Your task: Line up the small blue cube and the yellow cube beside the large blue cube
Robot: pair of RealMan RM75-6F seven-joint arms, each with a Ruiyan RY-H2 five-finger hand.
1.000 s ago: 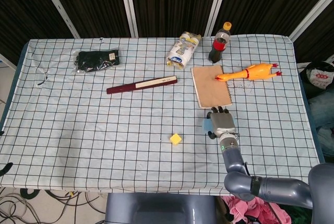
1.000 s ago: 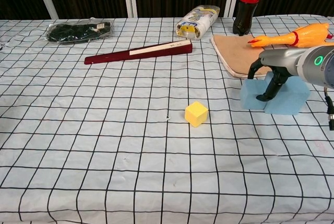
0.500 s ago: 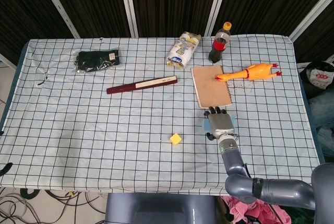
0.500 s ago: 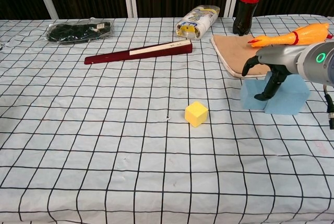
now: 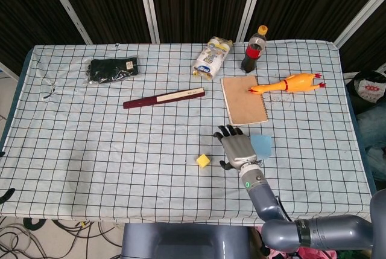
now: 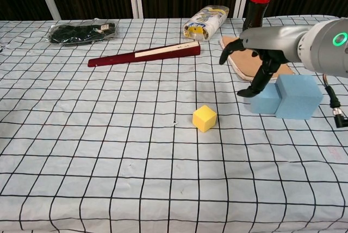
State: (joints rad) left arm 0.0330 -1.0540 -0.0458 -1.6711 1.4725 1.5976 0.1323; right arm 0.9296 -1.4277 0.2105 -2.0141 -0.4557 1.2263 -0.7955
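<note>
The yellow cube (image 6: 204, 118) sits alone near the table's middle, and the head view shows the yellow cube (image 5: 204, 160) too. The small blue cube (image 6: 265, 100) stands touching the left side of the large blue cube (image 6: 298, 96). My right hand (image 6: 261, 62) hovers open just left of and above the small blue cube, fingers spread and pointing down, holding nothing. In the head view my right hand (image 5: 235, 148) lies between the yellow cube and the large blue cube (image 5: 262, 145), and it hides the small blue one. My left hand is out of the chest view, but its fingertips show at the far left edge of the head view.
A brown notebook (image 6: 247, 56) lies just behind the blue cubes, with a rubber chicken (image 6: 304, 38) and a cola bottle (image 6: 259, 2) beyond it. A maroon bar (image 6: 144, 55), a snack packet (image 6: 205, 22) and a black pouch (image 6: 81, 31) lie further back and left.
My right hand has let go of the small blue cube, risen and moved left toward the yellow cube. The cubes have not shifted.
</note>
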